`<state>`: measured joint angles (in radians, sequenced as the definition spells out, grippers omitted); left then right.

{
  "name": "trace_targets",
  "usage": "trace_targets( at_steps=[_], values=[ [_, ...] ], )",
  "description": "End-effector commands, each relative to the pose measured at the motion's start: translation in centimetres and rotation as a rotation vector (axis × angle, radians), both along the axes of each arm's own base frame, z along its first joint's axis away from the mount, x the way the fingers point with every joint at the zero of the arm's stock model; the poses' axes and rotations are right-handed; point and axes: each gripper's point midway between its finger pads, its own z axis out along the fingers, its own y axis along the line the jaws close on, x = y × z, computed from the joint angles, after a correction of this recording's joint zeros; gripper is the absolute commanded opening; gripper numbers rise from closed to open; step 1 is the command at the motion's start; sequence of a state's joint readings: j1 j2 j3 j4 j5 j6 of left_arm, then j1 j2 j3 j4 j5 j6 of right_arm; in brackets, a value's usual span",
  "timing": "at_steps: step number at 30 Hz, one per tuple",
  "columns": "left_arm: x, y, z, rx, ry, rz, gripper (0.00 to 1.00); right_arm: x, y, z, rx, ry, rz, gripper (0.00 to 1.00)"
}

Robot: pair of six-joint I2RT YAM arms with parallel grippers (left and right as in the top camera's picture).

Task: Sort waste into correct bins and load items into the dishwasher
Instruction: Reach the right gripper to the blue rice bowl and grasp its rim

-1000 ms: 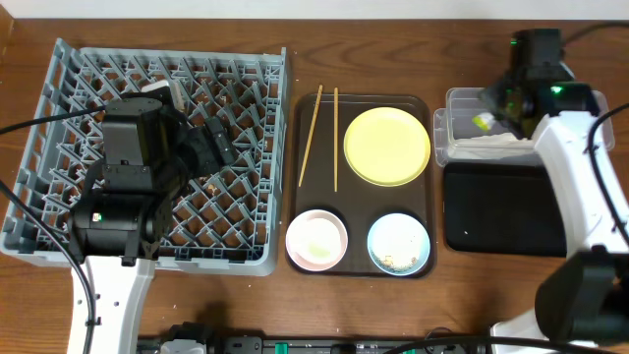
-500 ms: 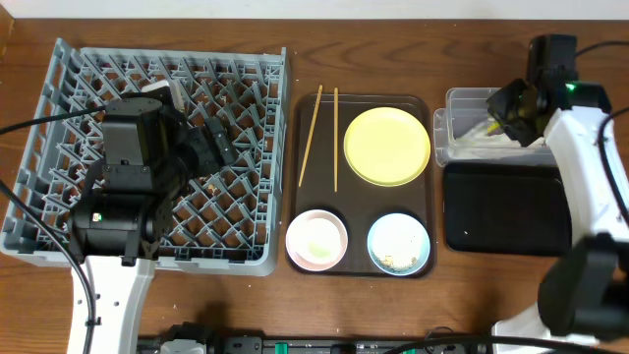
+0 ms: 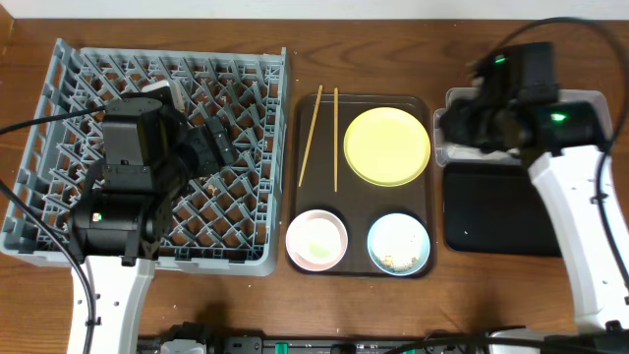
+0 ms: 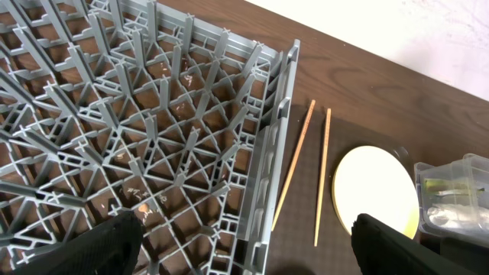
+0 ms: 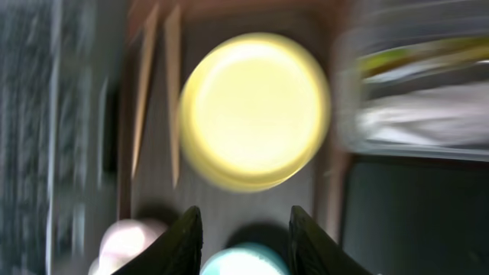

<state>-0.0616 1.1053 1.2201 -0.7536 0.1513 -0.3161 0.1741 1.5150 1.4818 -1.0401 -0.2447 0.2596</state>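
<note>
Right gripper [image 5: 243, 214]: jaws apart, nothing held, the gap is empty. The right wrist view is blurred. The light blue bowl [image 5: 244, 261] shows between the two fingers [image 5: 187, 241], nearest to them. The pink bowl [image 5: 126, 243] sits just outside the finger on the view's left. The black tray [image 5: 412, 206] lies off the other finger. The yellow plate [image 5: 256, 111] is straight ahead of the jaws, apart from them. The chopsticks [image 5: 157, 99] lie side by side ahead-left, beside the plate. The clear tub [image 5: 458, 149] is ahead-right, with the white napkin [image 5: 428, 114] and green-yellow wrapper [image 5: 428, 57] inside.

Left gripper [image 4: 243, 225]: jaws spread wide, empty. The grey rack [image 4: 153, 137] lies directly below and ahead of them. Past its wall, ahead-right, come the chopsticks, then the plate, then the tub farthest.
</note>
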Motion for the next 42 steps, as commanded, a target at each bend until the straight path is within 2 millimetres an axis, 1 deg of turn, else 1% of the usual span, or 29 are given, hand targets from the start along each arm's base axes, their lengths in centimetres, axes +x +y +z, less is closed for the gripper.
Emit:
trace_targets(
  at_steps=[1, 4, 6, 7, 10, 12, 14, 15, 18, 21, 24, 26, 28, 30, 31, 34, 37, 40, 42],
  values=[
    [0.1, 0.0, 1.0, -0.001, -0.022, 0.000, 0.91, -2.0, 4.3, -0.7, 0.003, -0.003, 0.293, 0.35],
    [0.1, 0.0, 1.0, -0.003, -0.022, 0.003, 0.90, -2.8, 6.0, -0.9, -0.002, 0.005, 0.350, 0.35],
    [-0.1, -0.6, 0.8, -0.026, -0.009, -0.024, 0.91, -3.4, 7.1, -1.0, -0.013, -0.006, 0.411, 0.35],
    [-0.7, -1.1, 0.4, -0.047, 0.020, -0.050, 0.98, -3.9, 7.7, -1.0, -0.017, -0.006, 0.441, 0.35],
    [-0.9, -1.5, 0.3, -0.061, 0.026, -0.064, 0.98, -5.3, 9.1, -1.3, -0.034, 0.005, 0.525, 0.36],
    [-0.9, -1.6, 0.2, -0.065, 0.032, -0.068, 0.98, -6.3, 9.7, -1.7, -0.049, 0.028, 0.554, 0.36],
    [-1.0, -1.6, 0.1, -0.064, 0.038, -0.068, 0.98, -7.0, 9.6, -2.3, -0.079, 0.053, 0.563, 0.37],
    [-1.1, -1.6, 0.0, -0.064, 0.045, -0.069, 0.98, -7.3, 9.3, -2.6, -0.099, 0.074, 0.544, 0.39],
    [-1.5, -1.5, -0.4, -0.064, 0.069, -0.068, 0.98, -7.8, 7.2, -4.3, -0.176, 0.167, 0.404, 0.38],
    [-1.9, -1.5, -0.8, -0.063, 0.092, -0.067, 0.98, -8.2, 5.6, -6.2, -0.223, 0.231, 0.295, 0.38],
    [-2.1, -1.5, -0.9, -0.063, 0.098, -0.067, 0.98, -8.9, 4.7, -8.2, -0.225, 0.294, 0.195, 0.38],
    [-2.1, -1.5, -0.9, -0.062, 0.098, -0.066, 0.98, -9.3, 5.1, -9.1, -0.198, 0.311, 0.212, 0.36],
    [-2.0, -1.5, -0.9, -0.062, 0.098, -0.066, 0.98, -10.3, 6.5, -9.8, -0.136, 0.328, 0.296, 0.36],
    [-2.0, -1.5, -0.9, -0.062, 0.097, -0.066, 0.98, -11.3, 7.4, -10.5, -0.095, 0.360, 0.322, 0.36],
    [-2.0, -1.5, -0.9, -0.062, 0.098, -0.066, 0.98, -11.7, 7.4, -11.0, -0.098, 0.376, 0.308, 0.36],
    [-2.0, -1.5, -0.9, -0.062, 0.098, -0.066, 0.98, -12.2, 7.2, -12.7, -0.114, 0.415, 0.197, 0.36],
    [-2.0, -1.5, -0.9, -0.062, 0.097, -0.066, 0.98, -12.3, 7.5, -14.1, -0.075, 0.451, 0.039, 0.35],
    [-2.1, -1.5, -1.0, -0.062, 0.101, -0.066, 0.98, -12.0, 7.8, -14.6, -0.041, 0.459, -0.051, 0.34],
    [-2.1, -1.5, -1.0, -0.062, 0.104, -0.066, 0.98, -12.0, 7.8, -14.7, -0.037, 0.471, -0.110, 0.32]
  ],
)
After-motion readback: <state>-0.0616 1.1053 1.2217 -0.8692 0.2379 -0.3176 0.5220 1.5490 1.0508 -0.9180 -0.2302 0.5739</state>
